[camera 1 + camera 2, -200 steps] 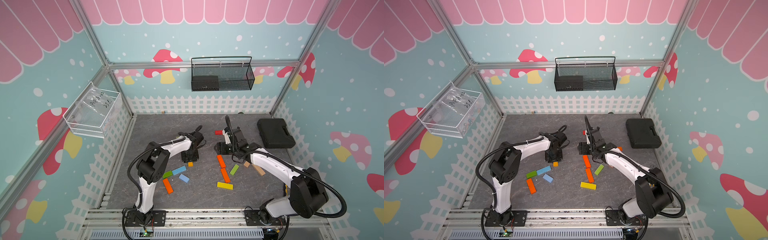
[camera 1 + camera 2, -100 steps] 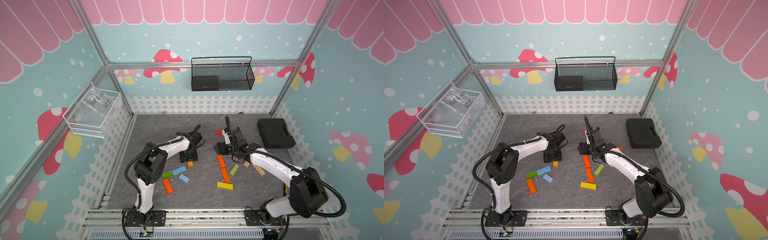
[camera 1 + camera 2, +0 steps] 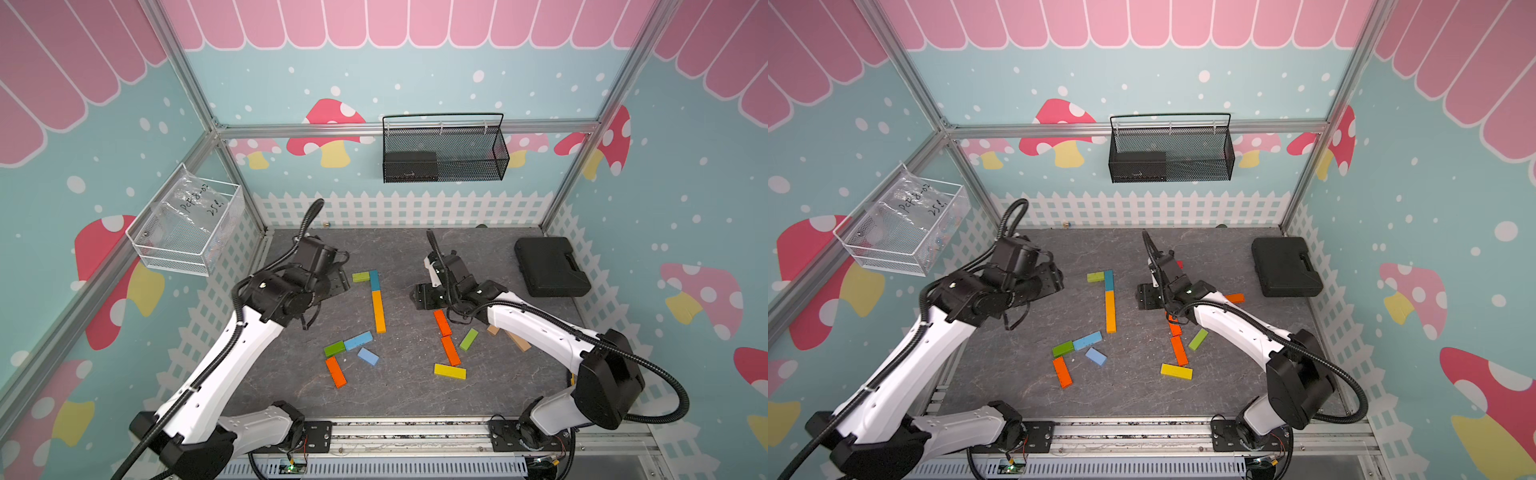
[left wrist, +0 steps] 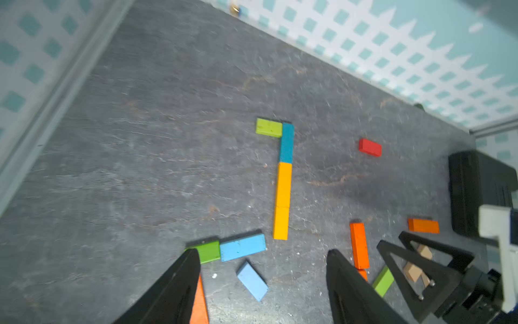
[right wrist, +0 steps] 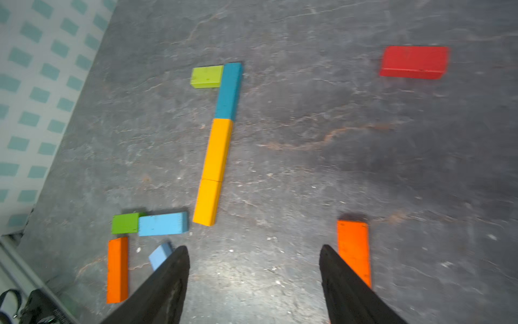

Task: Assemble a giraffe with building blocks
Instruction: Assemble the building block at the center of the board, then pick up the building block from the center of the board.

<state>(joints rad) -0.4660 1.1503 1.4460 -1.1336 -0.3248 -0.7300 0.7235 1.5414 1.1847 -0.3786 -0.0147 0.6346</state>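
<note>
Hovering, L tool [image 4: 263, 252], R tool [image 5: 253, 248], jaws apart, empty

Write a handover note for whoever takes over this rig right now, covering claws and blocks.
Claws: left claw open, empty; right claw open, empty.
Done: light green block, teal block and two amber blocks lie touching in a hooked line, likely head and neck.
To do: body and legs.
Loose on the table: blue block, orange block, yellow block, red block, tan block, several more.
</note>
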